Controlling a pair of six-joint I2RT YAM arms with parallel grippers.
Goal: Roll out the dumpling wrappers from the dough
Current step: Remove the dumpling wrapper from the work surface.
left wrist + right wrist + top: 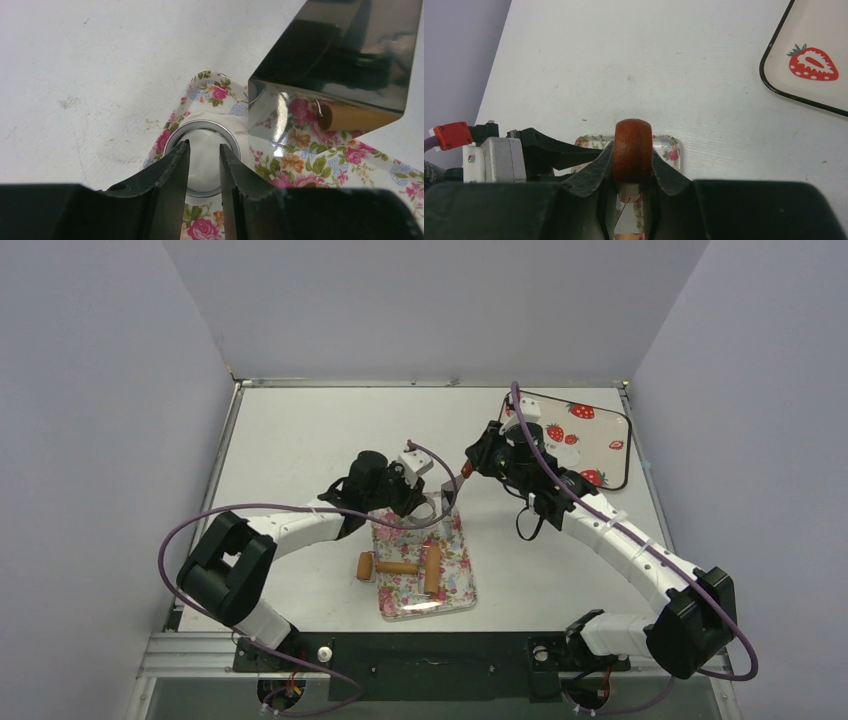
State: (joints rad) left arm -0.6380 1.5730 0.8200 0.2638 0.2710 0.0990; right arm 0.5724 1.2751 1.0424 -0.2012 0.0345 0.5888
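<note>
The flattened white dough lies on the floral tray, with the silver ring set down on it. My left gripper hovers over the ring. Its jaws are open, the dough shows in the gap, and nothing is held. In the top view it is at the tray's far end. My right gripper is shut on the spatula's red-brown handle. The shiny blade slants down to the tray beside the ring. No separate dumpling wrappers show; they are hidden or out of view.
The brown wooden roller lies across the near half of the floral tray. A strawberry-print tray sits at the far right, partly behind my right arm. The two grippers are close together over the floral tray's far end.
</note>
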